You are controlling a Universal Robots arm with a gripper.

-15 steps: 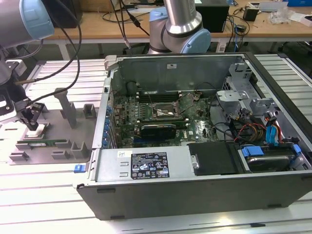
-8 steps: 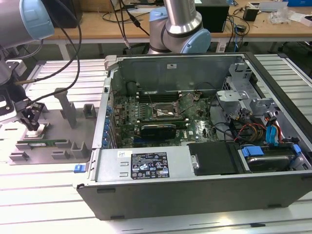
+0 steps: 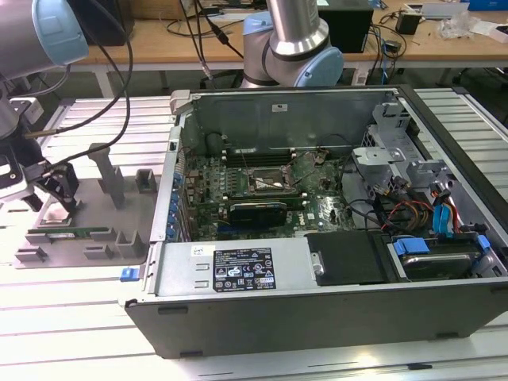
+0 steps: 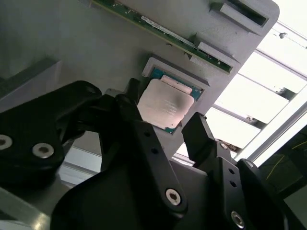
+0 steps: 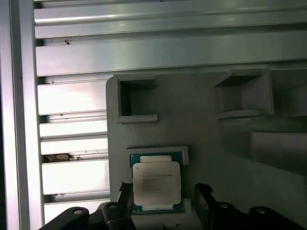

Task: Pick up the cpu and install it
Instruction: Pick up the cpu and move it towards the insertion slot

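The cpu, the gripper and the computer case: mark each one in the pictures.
cpu (image 5: 156, 182): first wrist view, middle of its silver top.
gripper (image 4: 162, 111): second wrist view, midway between its fingertips.
computer case (image 3: 262, 119): exterior view, its far inner wall.

The black tool is hovering over the cpu, its two fingers standing apart, one on each side of it. The cpu is lying silver side up in a shallow pocket of the grey holder, with a green memory stick sitting just beside it.
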